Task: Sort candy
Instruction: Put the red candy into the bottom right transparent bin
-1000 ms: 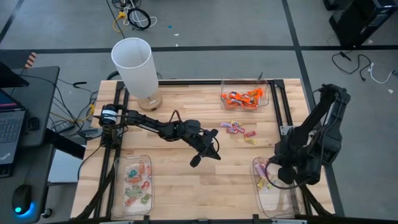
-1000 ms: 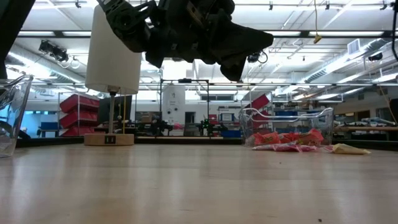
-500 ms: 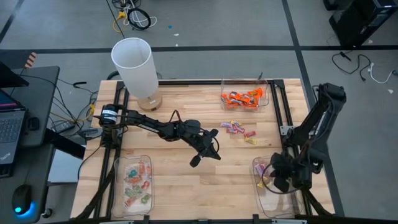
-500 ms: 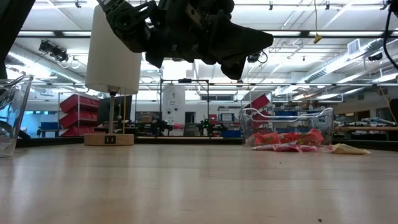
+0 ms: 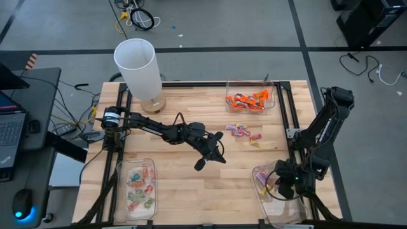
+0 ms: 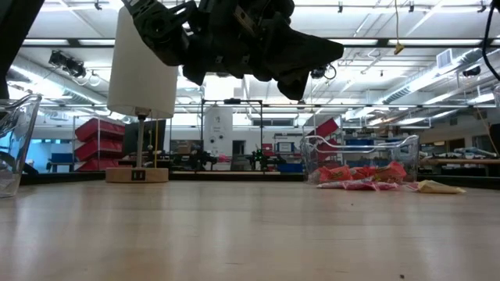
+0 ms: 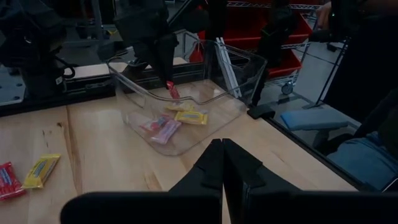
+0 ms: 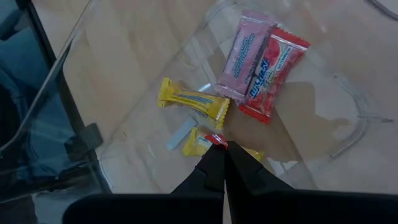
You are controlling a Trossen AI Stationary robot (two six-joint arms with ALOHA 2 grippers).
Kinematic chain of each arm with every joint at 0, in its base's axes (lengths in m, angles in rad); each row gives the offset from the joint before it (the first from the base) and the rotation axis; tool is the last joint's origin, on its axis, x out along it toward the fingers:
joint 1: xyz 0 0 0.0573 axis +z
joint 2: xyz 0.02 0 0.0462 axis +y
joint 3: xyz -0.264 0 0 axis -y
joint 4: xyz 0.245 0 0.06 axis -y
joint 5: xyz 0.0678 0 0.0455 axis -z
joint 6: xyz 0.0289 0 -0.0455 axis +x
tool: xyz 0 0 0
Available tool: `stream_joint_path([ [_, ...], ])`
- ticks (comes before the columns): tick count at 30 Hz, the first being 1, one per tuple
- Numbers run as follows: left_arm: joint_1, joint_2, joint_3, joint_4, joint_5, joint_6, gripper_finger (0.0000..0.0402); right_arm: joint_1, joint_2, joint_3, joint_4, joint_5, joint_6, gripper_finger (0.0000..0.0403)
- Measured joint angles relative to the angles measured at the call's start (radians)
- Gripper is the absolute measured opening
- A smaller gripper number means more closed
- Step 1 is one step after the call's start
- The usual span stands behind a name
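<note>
My right gripper (image 5: pixel 280 182) hangs inside the clear tray (image 5: pixel 267 203) at the table's near right corner, shut on a small candy with a red end (image 8: pixel 217 140). Pink, red and yellow candies (image 8: pixel 249 59) lie on that tray's floor. A few loose candies (image 5: pixel 245 132) lie on the wood right of centre. My left gripper (image 5: pixel 220 156) is shut on nothing and hovers above the table's middle, pointing at the near right tray (image 7: pixel 239 63). Orange candies fill the far tray (image 5: pixel 249 99). Pale green and pink ones lie in the near left tray (image 5: pixel 137 187). My right gripper pinches the candy's red end (image 7: pixel 171 91) between its two fingertips. The fingers come slanting down from above into the tray. The candy hangs below them, just over the sweets on the tray floor; whether its lower end touches them cannot be told.
A white cylindrical lamp (image 5: pixel 136 66) on a wooden foot stands at the far left. Black frame rails run along the table's left and right edges. Bare wood lies between the trays along the near middle. A yellow (image 7: pixel 40 169) and a red candy (image 7: pixel 5 180) lie near my left gripper.
My right gripper has come down into the near right tray and tipped more steeply downward, its fingers staying shut. My left arm has kept still.
</note>
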Motion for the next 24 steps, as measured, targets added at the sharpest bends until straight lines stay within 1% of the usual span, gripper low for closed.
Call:
stream_joint_path([
  [4, 0.0, 0.0, 0.0, 0.0, 0.0, 0.001, 0.0003, -0.001, 0.0, 0.0, -0.001, 0.0, 0.001, 0.0001],
  [8, 0.0, 0.0, 0.0, 0.0, 0.0, 0.002, 0.0003, -0.007, 0.0, 0.0, -0.011, -0.001, 0.017, 0.0012],
  [13, 0.0, 0.0, 0.0, 0.0, 0.0, 0.002, 0.0003, -0.014, 0.0, 0.0, -0.014, -0.001, 0.035, 0.0041],
  [19, 0.0, 0.0, 0.0, 0.0, 0.0, 0.003, 0.0003, -0.029, -0.002, 0.0, -0.025, -0.054, 0.053, 0.0079],
  [22, 0.0, 0.0, 0.0, 0.0, 0.0, 0.003, 0.0003, -0.034, -0.004, 0.0, -0.03, -0.075, 0.06, 0.009],
  [24, 0.0, 0.0, 0.0, 0.0, 0.0, 0.003, 0.0003, -0.042, -0.007, 0.0, -0.038, -0.078, 0.073, 0.009],
])
